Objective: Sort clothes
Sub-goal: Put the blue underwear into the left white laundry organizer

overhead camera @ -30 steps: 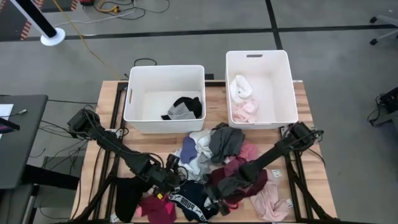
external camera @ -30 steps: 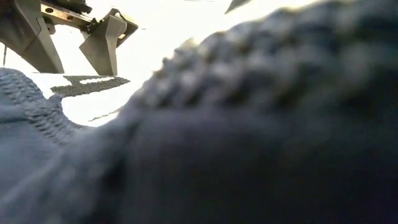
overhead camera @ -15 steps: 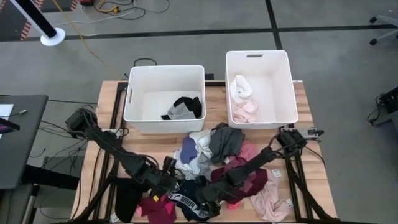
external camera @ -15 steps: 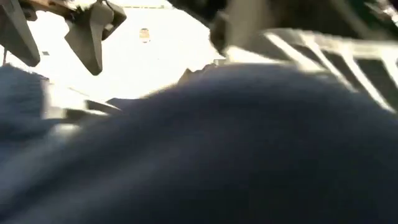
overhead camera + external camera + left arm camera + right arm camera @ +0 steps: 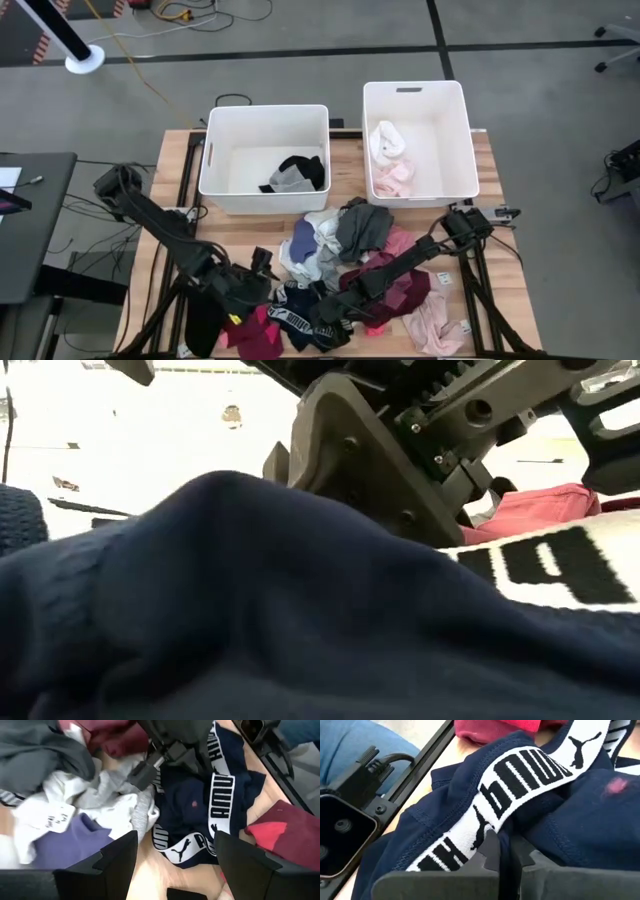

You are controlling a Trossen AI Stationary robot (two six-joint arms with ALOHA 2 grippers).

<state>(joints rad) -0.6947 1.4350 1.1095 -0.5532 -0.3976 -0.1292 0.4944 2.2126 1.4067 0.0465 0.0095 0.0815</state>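
A: Clothes mostly heaped loose on the near half of the bench, in front of two white bins. Left bin has a black and a grey piece, right bin has white and pink. My guess is darks go left and lights go right.

B: And the current pick?

A: Navy underwear with a white lettered band, lying at the near edge of the pile beside a red piece.

B: Right hand?

A: Right hand is down on it, fingers pinched nearly together with a fold of the navy cloth and band between them. Not lifted yet, fabric is flat on the bench.

B: Left?

A: Left hand is well above the table, off to the left of the same garment, fingers spread wide, holding nothing. Looks like it's moving up.
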